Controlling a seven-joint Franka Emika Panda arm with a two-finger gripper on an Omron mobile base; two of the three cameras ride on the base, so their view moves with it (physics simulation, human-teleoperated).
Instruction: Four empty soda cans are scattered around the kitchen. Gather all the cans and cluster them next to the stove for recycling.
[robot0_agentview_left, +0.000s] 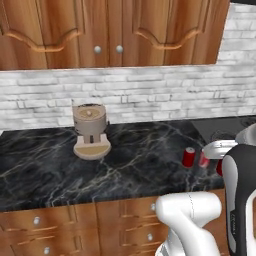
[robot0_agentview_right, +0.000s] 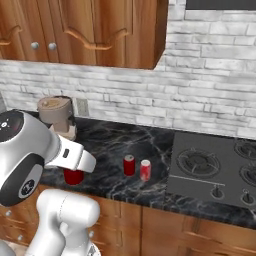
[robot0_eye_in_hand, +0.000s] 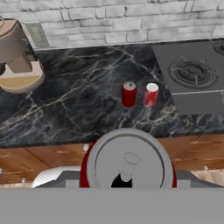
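gripper (robot0_eye_in_hand: 127, 186) | grips soda can (robot0_eye_in_hand: 127, 159) | short of stove (robot0_eye_in_hand: 192, 74)

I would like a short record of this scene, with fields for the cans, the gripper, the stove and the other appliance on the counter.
cans standing on counter: two soda cans, a darker can and a paler can, upright, close together but apart
position of the pair: on the black marble counter, left of the stove in the hand view
held can: third can, upright, silvery top facing the hand camera
gripper: gripper shut on the third can, near the front edge of the counter
other appliance: beige coffee machine by the brick wall
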